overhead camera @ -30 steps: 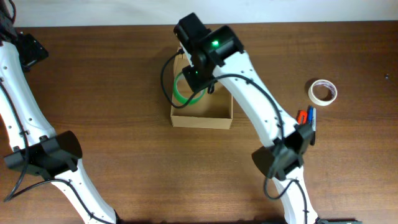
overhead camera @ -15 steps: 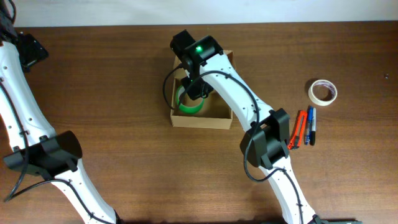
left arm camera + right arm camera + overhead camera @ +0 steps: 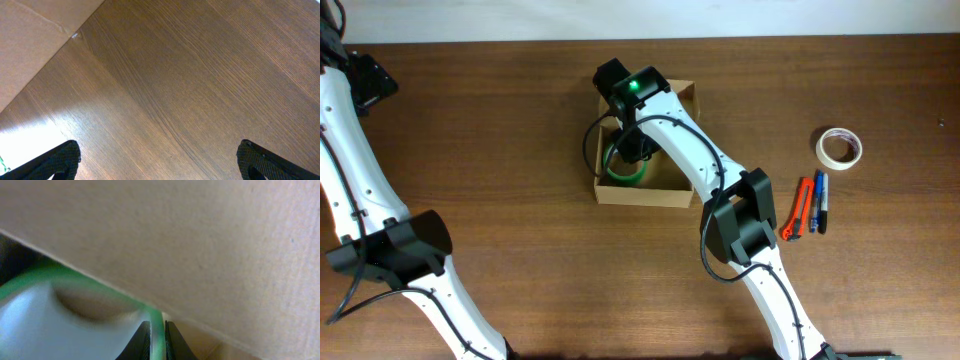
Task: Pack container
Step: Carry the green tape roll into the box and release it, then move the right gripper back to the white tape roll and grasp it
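The container [image 3: 645, 192] is a tan cardboard box, open on top, at the middle back of the table. My right gripper [image 3: 638, 150] reaches down into it, mostly hidden under its own wrist. A green tape roll [image 3: 623, 172] sits in the box's left half. In the right wrist view the fingers [image 3: 143, 342] stand close on either side of the green roll's rim [image 3: 157, 330], with the box's inner wall [image 3: 175, 240] right behind. My left gripper [image 3: 159, 162] hangs wide open over bare wood, holding nothing.
A white tape roll [image 3: 839, 147] lies at the right of the table. Several pens and an orange tool [image 3: 810, 205] lie side by side below it. The left arm [image 3: 360, 170] runs along the left edge. A tan surface [image 3: 30, 35] fills the left wrist view's corner.
The right arm has swung in and lowered the green roll into the box. The roll now sits deeper, in the box's left half. The left arm has not moved.
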Controlling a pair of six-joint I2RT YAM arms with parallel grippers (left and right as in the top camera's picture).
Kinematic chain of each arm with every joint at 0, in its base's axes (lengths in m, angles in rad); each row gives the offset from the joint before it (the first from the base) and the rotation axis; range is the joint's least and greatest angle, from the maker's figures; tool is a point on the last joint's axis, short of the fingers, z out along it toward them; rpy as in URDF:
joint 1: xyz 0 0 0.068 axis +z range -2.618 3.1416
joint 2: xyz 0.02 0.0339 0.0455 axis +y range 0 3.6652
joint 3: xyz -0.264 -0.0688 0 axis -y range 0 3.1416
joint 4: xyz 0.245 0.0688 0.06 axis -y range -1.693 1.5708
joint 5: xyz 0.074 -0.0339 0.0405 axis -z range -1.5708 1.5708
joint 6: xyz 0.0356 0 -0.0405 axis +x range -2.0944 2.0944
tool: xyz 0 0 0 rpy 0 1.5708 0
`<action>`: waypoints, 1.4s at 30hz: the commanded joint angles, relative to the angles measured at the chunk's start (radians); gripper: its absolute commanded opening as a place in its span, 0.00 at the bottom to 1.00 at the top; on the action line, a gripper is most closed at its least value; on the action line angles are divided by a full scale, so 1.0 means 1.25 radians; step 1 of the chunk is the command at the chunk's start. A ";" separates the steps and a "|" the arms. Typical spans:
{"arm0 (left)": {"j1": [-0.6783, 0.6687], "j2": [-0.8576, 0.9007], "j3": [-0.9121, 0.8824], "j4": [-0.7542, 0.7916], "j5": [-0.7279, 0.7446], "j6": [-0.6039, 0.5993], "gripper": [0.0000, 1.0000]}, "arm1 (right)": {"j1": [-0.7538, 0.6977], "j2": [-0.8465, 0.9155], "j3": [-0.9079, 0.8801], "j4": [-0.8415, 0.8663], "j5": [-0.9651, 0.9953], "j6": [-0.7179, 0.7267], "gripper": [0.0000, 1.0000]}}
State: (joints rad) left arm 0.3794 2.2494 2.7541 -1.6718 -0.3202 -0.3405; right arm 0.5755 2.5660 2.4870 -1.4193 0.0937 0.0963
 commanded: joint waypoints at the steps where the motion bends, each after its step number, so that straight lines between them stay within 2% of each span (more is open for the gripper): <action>1: 0.005 -0.022 -0.005 0.002 0.006 -0.011 1.00 | -0.006 -0.023 0.011 -0.015 0.010 -0.012 0.12; 7: 0.005 -0.022 -0.005 0.002 0.006 -0.011 1.00 | 0.012 -0.126 0.089 -0.082 0.022 -0.031 0.19; 9: 0.005 -0.022 -0.005 0.002 0.006 -0.011 1.00 | 0.020 -0.182 0.116 -0.098 0.049 -0.032 0.24; 11: 0.005 -0.022 -0.005 0.002 0.006 -0.011 1.00 | 0.028 -0.246 0.132 -0.110 0.101 -0.032 0.33; 15: 0.005 -0.022 -0.005 0.002 0.006 -0.011 1.00 | 0.025 -0.391 0.132 -0.125 0.203 -0.028 0.41; 19: 0.005 -0.022 -0.005 0.002 0.006 -0.011 1.00 | -0.052 -0.498 0.116 -0.127 0.285 -0.001 0.42; 22: 0.005 -0.022 -0.005 0.002 0.006 -0.011 1.00 | -0.203 -0.537 0.085 -0.114 0.287 0.035 0.54; 27: 0.005 -0.022 -0.005 0.002 0.006 -0.011 1.00 | -0.490 -0.488 0.078 -0.089 0.176 0.063 0.55; 32: 0.005 -0.022 -0.005 0.002 0.006 -0.011 1.00 | -0.677 -0.367 0.078 -0.098 0.074 0.104 0.54; 36: 0.005 -0.022 -0.005 0.002 0.006 -0.011 1.00 | -0.744 -0.250 0.078 -0.100 -0.002 0.113 0.47; 42: 0.005 -0.022 -0.005 0.002 0.006 -0.011 1.00 | -0.759 -0.092 0.078 -0.100 -0.003 0.118 0.47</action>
State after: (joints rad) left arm 0.3794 2.2494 2.7541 -1.6718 -0.3199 -0.3405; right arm -0.3836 2.3936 2.5858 -1.5406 0.1322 0.2287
